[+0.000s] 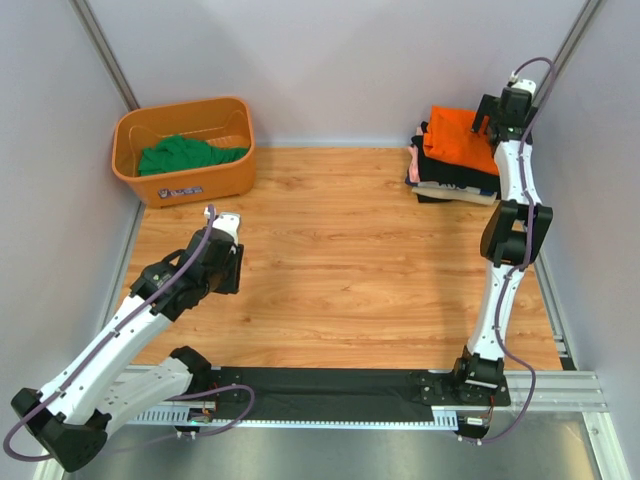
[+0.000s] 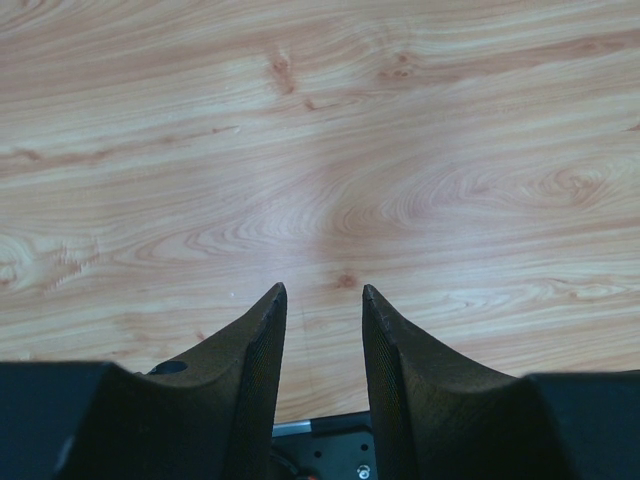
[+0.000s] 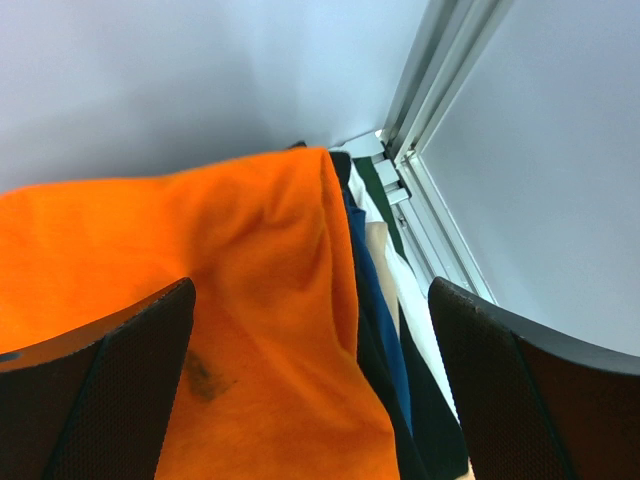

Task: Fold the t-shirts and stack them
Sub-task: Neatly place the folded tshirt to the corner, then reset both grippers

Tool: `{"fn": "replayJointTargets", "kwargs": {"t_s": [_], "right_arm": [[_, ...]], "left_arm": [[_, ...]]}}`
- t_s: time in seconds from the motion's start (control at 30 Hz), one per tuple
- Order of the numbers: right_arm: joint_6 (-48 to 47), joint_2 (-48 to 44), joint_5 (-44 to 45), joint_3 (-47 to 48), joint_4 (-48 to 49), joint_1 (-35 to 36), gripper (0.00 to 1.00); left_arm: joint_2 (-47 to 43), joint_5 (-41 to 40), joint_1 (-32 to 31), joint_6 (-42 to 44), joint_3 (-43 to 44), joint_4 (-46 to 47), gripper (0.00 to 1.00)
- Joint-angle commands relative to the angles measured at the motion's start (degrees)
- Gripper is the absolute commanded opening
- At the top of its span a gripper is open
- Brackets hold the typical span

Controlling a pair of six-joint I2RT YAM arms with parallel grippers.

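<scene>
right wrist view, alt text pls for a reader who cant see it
The right claw, fingers spread wide, hangs over an orange t-shirt topping a stack; blue, cream and dark cloth edges show beside it. Grey wall and a metal corner post behind.

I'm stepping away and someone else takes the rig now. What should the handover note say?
Left gripper: mostly shut, empty, over the table.
Right gripper: open wide, above the orange shirt.
Done: orange shirt lies on top of the folded stack, far right corner.
Left to do: green shirt lies crumpled in the basket; fold it and add it to the stack.
</scene>
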Motion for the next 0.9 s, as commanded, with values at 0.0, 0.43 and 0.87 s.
{"fn": "replayJointTargets", "kwargs": {"t_s": [0.0,0.43,0.87], "right_arm": [[2.1,-9.8,-0.5,-0.1,1.7,0.1,1.0],[18.6,-41.9,-22.3,-31.0,1.0,0.1,0.99],[22.9,-77.3,-25.9,-76.3,2.9,23.4,0.98]], "left_arm": [[-1.2,0.0,0.2,0.4,-0.1,0.6,0.43],[-5.3,0.7,0.2,0.7,-0.2,1.0,0.43],[-6.3,-13.6,0.2,0.3,-2.7,4.4,0.44]]}}
